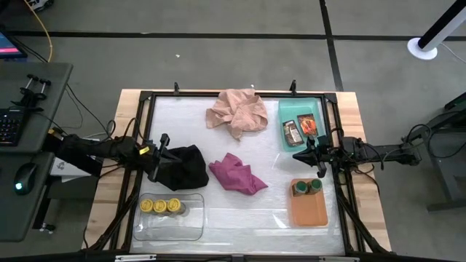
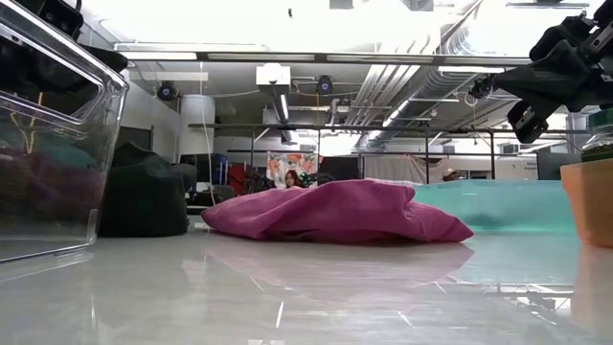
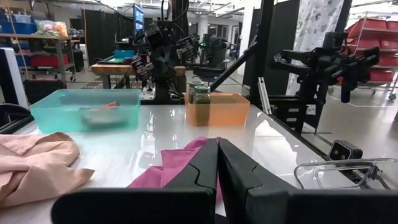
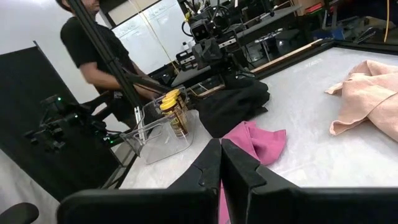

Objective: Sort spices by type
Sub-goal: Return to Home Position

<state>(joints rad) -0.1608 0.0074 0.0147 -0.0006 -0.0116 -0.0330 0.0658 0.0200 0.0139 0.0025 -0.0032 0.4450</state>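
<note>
Three yellow-lidded jars (image 1: 160,206) stand in the clear tray (image 1: 191,222) at the near left. Two green-lidded jars (image 1: 306,188) stand at the far end of the orange tray (image 1: 309,211) at the near right. A dark brown packet (image 1: 291,132) and an orange-red packet (image 1: 309,125) lie flat in the teal tray (image 1: 298,109) at the far right. My left gripper (image 1: 166,151) is shut and empty above the left edge of the black cloth (image 1: 186,169). My right gripper (image 1: 297,155) is shut and empty between the teal and orange trays, pointing toward the table's left.
A pink cloth (image 1: 237,110) lies crumpled at the far middle and a magenta cloth (image 1: 237,175) at the centre. Bare white tabletop shows along the near middle between the clear and orange trays. A person (image 4: 93,50) stands beyond the table's left side.
</note>
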